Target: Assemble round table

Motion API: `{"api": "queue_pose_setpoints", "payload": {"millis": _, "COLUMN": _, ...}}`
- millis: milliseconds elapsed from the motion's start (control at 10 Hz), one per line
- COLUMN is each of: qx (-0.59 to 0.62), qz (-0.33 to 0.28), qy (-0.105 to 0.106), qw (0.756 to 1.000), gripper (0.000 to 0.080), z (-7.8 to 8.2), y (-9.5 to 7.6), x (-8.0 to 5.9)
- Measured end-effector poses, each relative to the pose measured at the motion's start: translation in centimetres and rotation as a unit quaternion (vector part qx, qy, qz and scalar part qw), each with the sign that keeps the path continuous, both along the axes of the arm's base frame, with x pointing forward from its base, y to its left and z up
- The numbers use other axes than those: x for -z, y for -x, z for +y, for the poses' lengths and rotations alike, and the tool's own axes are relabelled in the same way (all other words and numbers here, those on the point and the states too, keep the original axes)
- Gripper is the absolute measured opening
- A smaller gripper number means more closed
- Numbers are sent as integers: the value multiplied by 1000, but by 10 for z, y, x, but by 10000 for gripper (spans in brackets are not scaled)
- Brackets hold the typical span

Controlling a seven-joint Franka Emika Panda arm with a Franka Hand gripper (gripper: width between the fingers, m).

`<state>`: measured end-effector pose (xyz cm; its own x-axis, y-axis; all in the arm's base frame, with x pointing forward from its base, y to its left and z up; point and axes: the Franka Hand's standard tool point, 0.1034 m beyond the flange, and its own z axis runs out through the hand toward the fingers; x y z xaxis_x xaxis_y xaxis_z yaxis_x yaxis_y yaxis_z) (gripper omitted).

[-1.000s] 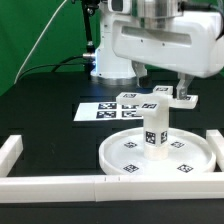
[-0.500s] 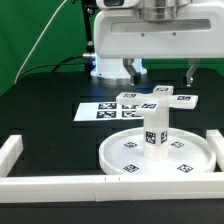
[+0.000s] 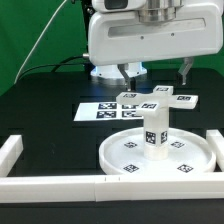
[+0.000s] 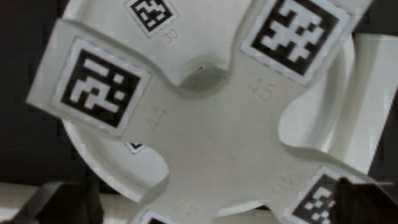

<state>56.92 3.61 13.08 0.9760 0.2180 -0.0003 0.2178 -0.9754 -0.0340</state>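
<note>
I see the jaws (image 3: 157, 72) spread wide and holding nothing, raised above the worktop (image 3: 50, 100). Both fingers show in the exterior view.

The cross-shaped foot (image 3: 172, 96) sits on top of the cylinder leg, below the jaws, apart from them. In the wrist view the foot (image 4: 214, 100) fills almost the whole picture, with tags on its arms and a plain, flat centre. Its arms are cut off by the picture edges.

The round disc (image 3: 120, 150) lies beneath the foot and leg, well apart from the jaws. The cylinder leg (image 3: 154, 130) stands upright at the disc's centre; whether it is fastened I cannot tell.

The marker board (image 3: 105, 110) lies flat behind the disc, toward the exterior view's left. White border bars (image 3: 50, 182) run along the near edge.

The gripper's white housing hides the wrist and much of the arm. In the wrist view only two dark, blurred fingertips (image 4: 63, 200) show.
</note>
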Motion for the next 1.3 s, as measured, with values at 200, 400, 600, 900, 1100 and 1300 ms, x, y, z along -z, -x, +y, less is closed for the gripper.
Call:
{"api": "queue_pose_setpoints", "payload": {"millis": 200, "qx": -68, "qz": -15, "qy": 6, "qw": 998, "gripper": 649, "z": 8, "y": 3, "x": 6}}
{"api": "queue_pose_setpoints", "payload": {"millis": 400, "qx": -55, "qz": -16, "qy": 6, "qw": 998, "gripper": 649, "z": 3, "y": 1, "x": 7}}
{"api": "queue_pose_setpoints", "payload": {"millis": 600, "qx": -54, "qz": -13, "qy": 8, "qw": 998, "gripper": 649, "z": 3, "y": 3, "x": 15}}
{"api": "queue_pose_setpoints", "payload": {"millis": 900, "qx": -52, "qz": -7, "qy": 11, "qw": 999, "gripper": 649, "z": 0, "y": 6, "x": 27}}
{"api": "queue_pose_setpoints", "payload": {"millis": 1100, "qx": -52, "qz": -6, "qy": 11, "qw": 999, "gripper": 520, "z": 0, "y": 6, "x": 27}}
{"api": "queue_pose_setpoints", "payload": {"millis": 1300, "qx": -41, "qz": -6, "qy": 11, "qw": 999, "gripper": 439, "z": 0, "y": 6, "x": 28}}
